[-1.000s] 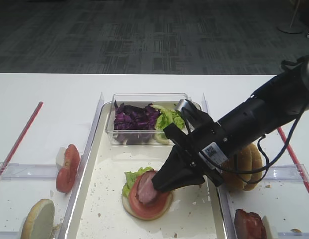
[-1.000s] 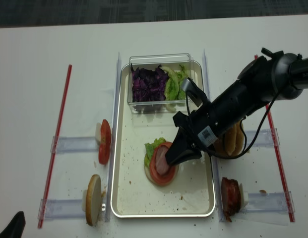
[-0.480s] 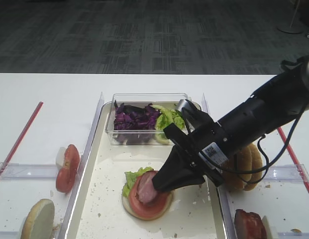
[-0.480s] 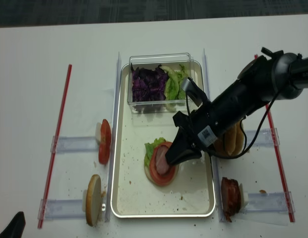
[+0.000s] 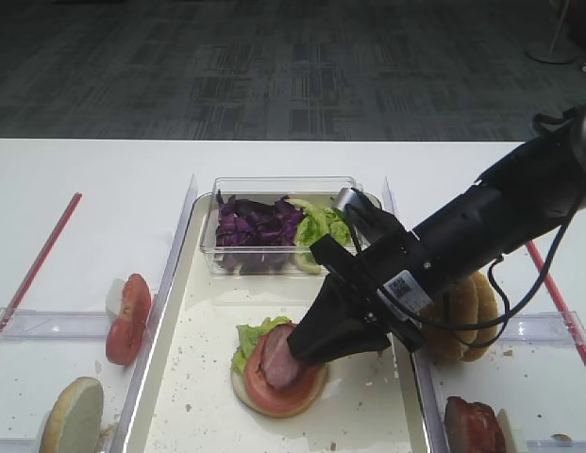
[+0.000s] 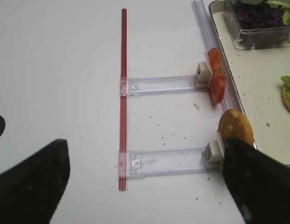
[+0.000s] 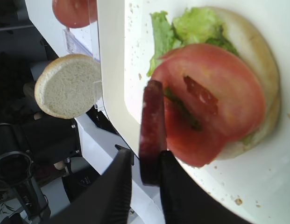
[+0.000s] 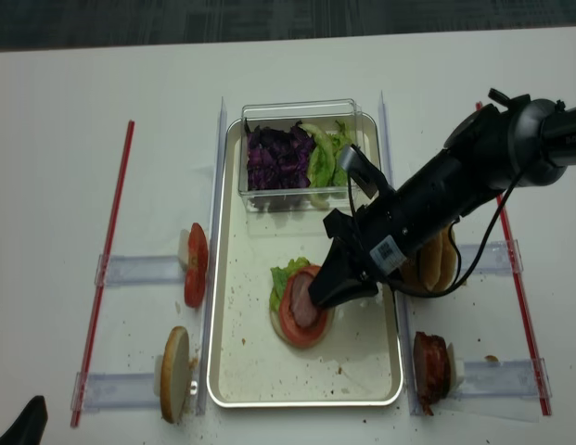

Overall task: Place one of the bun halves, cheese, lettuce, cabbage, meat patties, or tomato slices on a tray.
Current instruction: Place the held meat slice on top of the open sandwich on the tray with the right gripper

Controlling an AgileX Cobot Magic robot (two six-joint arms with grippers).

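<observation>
The right gripper [image 5: 294, 351] hangs low over the stacked bun half [image 5: 278, 389] in the tray [image 5: 170, 377], its jaws either side of an upright meat patty [image 7: 151, 132], with bare tray floor open toward the near rim and to its left. Behind it the clear plastic box [image 5: 278, 187] of cabbage [image 5: 255, 226] and lettuce [image 5: 323, 225] blocks the far end. Just right of the arm, past the rim, upright bun halves [image 5: 467, 311] crowd that side
</observation>
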